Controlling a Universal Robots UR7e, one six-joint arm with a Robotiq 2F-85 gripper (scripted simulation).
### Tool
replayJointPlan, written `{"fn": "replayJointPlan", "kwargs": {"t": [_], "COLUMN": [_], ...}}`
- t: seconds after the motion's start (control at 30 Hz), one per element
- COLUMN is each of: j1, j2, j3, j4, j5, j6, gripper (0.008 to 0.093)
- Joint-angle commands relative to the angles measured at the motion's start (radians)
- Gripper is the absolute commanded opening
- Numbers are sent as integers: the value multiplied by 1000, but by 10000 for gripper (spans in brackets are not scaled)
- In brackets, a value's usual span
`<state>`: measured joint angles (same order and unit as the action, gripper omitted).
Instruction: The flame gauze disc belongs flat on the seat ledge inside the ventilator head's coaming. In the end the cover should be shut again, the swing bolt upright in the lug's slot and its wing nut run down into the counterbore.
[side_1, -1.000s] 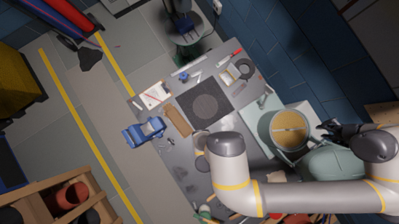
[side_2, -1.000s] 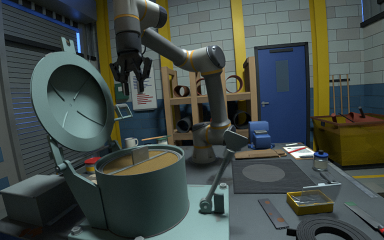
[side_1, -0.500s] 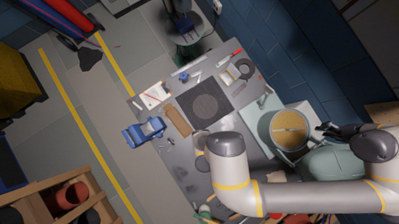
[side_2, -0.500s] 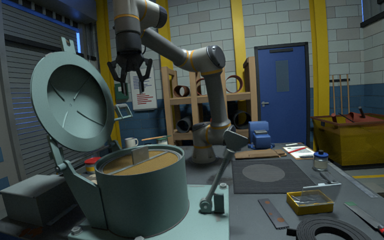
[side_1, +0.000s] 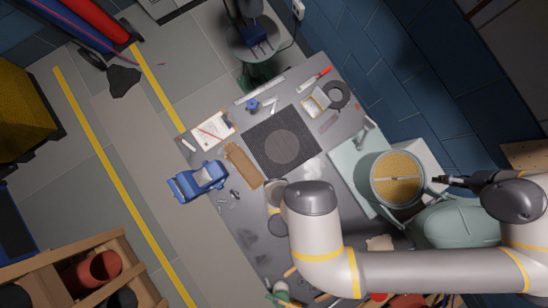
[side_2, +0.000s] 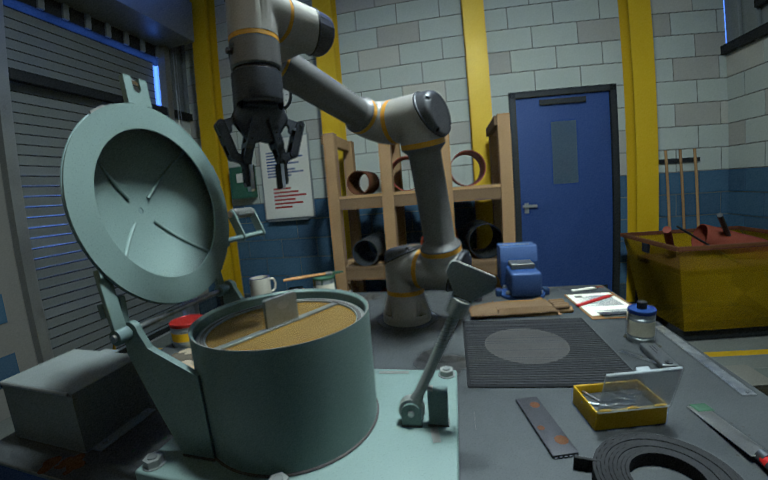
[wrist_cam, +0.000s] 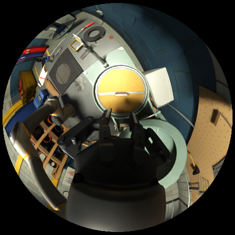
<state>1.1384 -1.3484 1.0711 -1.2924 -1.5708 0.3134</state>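
Observation:
My gripper (side_2: 261, 175) hangs open and empty, high above the back rim of the ventilator head's coaming (side_2: 283, 373), near the raised cover (side_2: 144, 198). The tan flame gauze disc (side_2: 281, 328) lies inside the coaming with its strap and small upright tab across it (wrist_cam: 121, 91). The cover stands swung back on its hinge, its underside facing the bench. The swing bolt (side_2: 436, 354) leans away from the coaming toward the mat, its wing nut (side_2: 470, 278) at the upper end.
The open cover stands just left of the gripper, with a grey box (side_2: 62, 396) below it. On the bench lie a dark ribbed mat with a grey disc (side_2: 527, 346), a yellow tray (side_2: 620, 403), a rubber ring (side_2: 662, 461) and a blue vise (side_2: 520, 270).

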Motion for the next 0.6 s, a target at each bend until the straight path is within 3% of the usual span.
{"fn": "replayJointPlan", "kwargs": {"t": [0.0,0.57], "j1": [0,0], "j2": [-1,-1], "j3": [0,0], "j4": [0,-1], "j5": [0,0], "j6": [-28,-588], "gripper": [480,480]}}
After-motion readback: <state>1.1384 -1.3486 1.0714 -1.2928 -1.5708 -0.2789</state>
